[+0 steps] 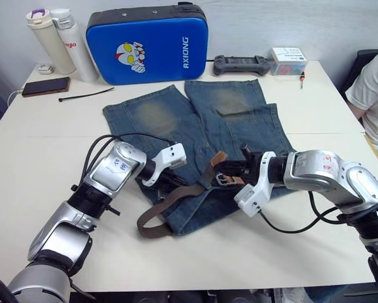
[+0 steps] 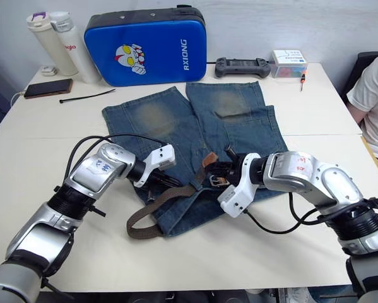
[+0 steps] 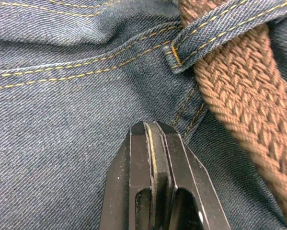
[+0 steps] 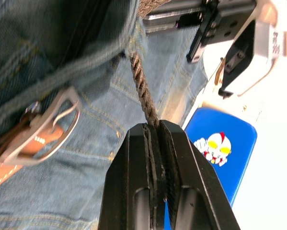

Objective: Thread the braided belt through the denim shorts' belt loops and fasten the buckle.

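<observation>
Left eye view. Denim shorts (image 1: 207, 145) spread flat at mid-counter, legs toward the far edge, waistband toward the near edge. Braided belt (image 1: 176, 201) partly fed along the waistband, its slack hanging off the shorts as a loop onto the bare counter (image 1: 239, 252) on the near-left side. Tan leather end piece (image 1: 218, 158) raised above the waistband; buckle (image 1: 224, 179) just beside it. Left tool (image 1: 176, 180) low on the waistband; right tool (image 1: 230, 169) at the buckle end. Blue case (image 1: 147, 43), two bottles (image 1: 61, 43), phone (image 1: 45, 86) and black cable tie (image 1: 86, 96) along the far edge; a person's sleeve (image 1: 373, 79) at the right edge.

Right eye view. Same arrangement, with no additional detail.

Left wrist view. Left tool (image 3: 153, 132) closed narrow on a thin stitched fold of denim just beside a belt loop (image 3: 220, 36) through which the braided strap passes.

Right wrist view. Right tool (image 4: 154, 127) clamped on the braided belt, strap drawn taut toward the left tool (image 4: 181, 14); buckle (image 4: 45, 129) lying loose on the denim nearby.

Risk, as judged: a pull on the taut strap likely to drag or bunch the shorts, or draw the strap back out of its loop; narrow edge grip liable to slip.
</observation>
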{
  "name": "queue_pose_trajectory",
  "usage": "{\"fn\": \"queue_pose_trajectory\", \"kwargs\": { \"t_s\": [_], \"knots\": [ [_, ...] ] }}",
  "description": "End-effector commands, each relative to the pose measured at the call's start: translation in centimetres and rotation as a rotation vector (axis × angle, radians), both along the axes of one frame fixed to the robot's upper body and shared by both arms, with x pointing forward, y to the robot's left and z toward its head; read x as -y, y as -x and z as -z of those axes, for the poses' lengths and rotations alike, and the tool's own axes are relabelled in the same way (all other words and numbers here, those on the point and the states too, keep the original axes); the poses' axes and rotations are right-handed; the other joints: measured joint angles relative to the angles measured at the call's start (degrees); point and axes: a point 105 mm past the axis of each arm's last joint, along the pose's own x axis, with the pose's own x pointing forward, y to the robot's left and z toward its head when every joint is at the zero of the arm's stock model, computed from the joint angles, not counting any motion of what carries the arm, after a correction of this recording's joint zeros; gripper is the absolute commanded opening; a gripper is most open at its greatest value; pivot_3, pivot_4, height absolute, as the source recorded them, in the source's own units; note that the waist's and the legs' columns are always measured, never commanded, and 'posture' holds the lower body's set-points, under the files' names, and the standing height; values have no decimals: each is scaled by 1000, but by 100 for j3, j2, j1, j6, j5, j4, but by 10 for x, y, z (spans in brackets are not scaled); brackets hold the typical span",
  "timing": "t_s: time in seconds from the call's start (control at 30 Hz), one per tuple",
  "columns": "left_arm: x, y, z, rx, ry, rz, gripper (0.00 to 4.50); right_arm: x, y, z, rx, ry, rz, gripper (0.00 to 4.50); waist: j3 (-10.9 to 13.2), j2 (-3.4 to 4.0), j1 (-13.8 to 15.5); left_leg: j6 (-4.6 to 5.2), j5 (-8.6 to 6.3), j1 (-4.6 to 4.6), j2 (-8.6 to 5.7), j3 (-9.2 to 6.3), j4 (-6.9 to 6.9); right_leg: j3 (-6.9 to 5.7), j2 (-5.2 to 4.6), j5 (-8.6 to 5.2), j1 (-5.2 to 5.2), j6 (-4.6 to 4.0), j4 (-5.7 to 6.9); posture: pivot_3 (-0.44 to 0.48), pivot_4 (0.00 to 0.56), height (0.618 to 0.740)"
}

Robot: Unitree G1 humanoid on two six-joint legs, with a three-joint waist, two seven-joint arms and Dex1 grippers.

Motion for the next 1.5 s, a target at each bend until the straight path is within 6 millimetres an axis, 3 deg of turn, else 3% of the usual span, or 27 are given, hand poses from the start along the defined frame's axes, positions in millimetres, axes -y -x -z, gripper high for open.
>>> {"fn": "queue_pose_trajectory", "kwargs": {
  "t_s": [0.03, 0.27, 0.43, 0.53, 0.67, 0.8, 0.83, 0.9, 1.03, 1.2, 1.37, 1.5],
  "knots": [
    [1, 3, 5, -8, -24, 23, 0, 43, -23, -39, 109, -33, 151, 29, 0, 0, -2, 0, 0, 0, 0, 2, 0, 1, -1, 0, 0, 0, 0, 0, 150, 740],
    [0, 8, 9, -24, -23, 31, 0, 89, -27, -55, 103, -13, 267, 29, 0, 0, -4, 1, 0, 0, 1, 2, -2, 1, 1, 0, 0, 0, 0, 0, 150, 740],
    [2, 7, 9, -22, -21, 34, 0, 105, -30, -63, 112, -3, 317, 29, 0, 0, -7, 1, 0, 0, 1, 8, -2, 4, 1, 0, -1, 0, 0, 0, 150, 740],
    [2, 9, 8, -25, -19, 39, 0, 104, -30, -63, 110, -9, 317, 29, 0, 1, -8, 2, 0, 1, 2, 9, -2, 5, 1, 0, 0, 0, -1, 0, 150, 740],
    [3, 9, 4, -33, 5, 28, 0, 86, -26, -60, 76, -49, 267, 29, 0, 1, -6, 2, 0, 1, 2, 11, -2, 6, 1, 0, -1, 0, 1, 0, 150, 740],
    [9, 3, -30, -26, 191, -25, 0, 77, -22, -57, 30, -67, 256, 29, 0, 1, -7, 2, 0, 1, 3, 12, -2, 7, 2, 0, -1, 0, 2, 0, 150, 740],
    [8, 5, -41, 5, 229, -8, 542, 77, -22, -59, 17, -83, 270, 0, 0, 1, -7, 2, 0, 1, 3, 11, -2, 7, 2, 0, -2, 0, 3, 0, 150, 740],
    [6, 10, -66, 57, 310, 20, 886, 78, -23, -61, -9, -106, 299, 0, 0, 1, -4, 2, 0, -2, 4, 9, -1, 5, 2, 0, -2, 0, 4, 0, 150, 740],
    [6, 18, -102, 160, 402, 42, 2316, 76, -20, -63, -111, -174, 361, 0, 1, 0, -8, 1, 0, -4, 7, 9, -2, 4, 3, 0, -4, 0, 4, 0, 150, 740],
    [49, 34, -118, 229, 459, 120, 4489, 71, -14, -56, -360, -262, 492, 0, 0, 0, 35, 4, -1, -3, 6, 6, 0, 2, 0, 0, 3, 0, 1, 0, 150, 740],
    [80, 31, -99, 277, 374, 112, 4489, 64, -9, -57, -492, -343, 569, 0, 0, 1, 5, 6, -3, -4, 6, 5, 2, 2, 1, 1, 3, 1, 1, 0, 150, 740],
    [90, 5, -88, 347, 311, -51, 4489, 60, -5, -63, -551, -402, 610, 0, 0, 0, 2, 5, -2, -1, 6, 8, 1, 7, 4, 1, 1, 1, -1, 0, 150, 740]
  ]
}}
